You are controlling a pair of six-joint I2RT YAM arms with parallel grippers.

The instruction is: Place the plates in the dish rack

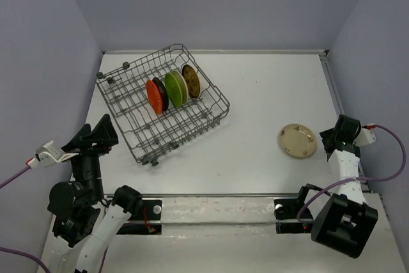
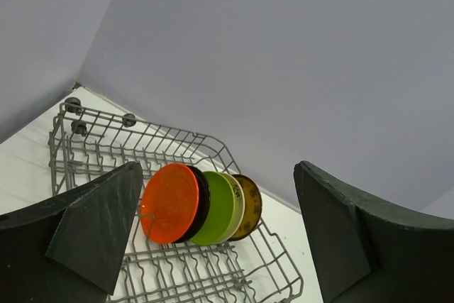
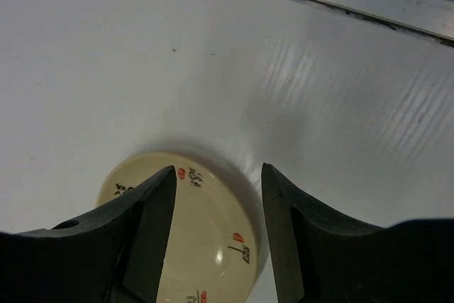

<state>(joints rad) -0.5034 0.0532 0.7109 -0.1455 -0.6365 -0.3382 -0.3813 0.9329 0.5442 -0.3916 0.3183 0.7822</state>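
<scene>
Pale lilac walls (image 1: 211,4) close in a white worktop (image 1: 268,81). On its far left part the grey wire dish rack (image 1: 137,133) sits at an angle to the worktop's edges. The left gripper (image 1: 96,132) hangs near the rack's near corner, apart from it, with its jaws spread wide and nothing between them. The right gripper (image 3: 218,169) is at the right side, jaws parted and empty, poised over the rim of the cream plate (image 1: 297,140). Whether a finger touches that rim is hard to tell from the wrist view. That plate lies flat on the worktop, well apart from the rack. Five plates stand on edge in a row among the rack's tines: the orange plate (image 1: 154,96), the black plate (image 2: 203,196) just behind it, the lime green plate (image 1: 174,89), a white plate and the brown-yellow patterned plate (image 1: 191,80).
</scene>
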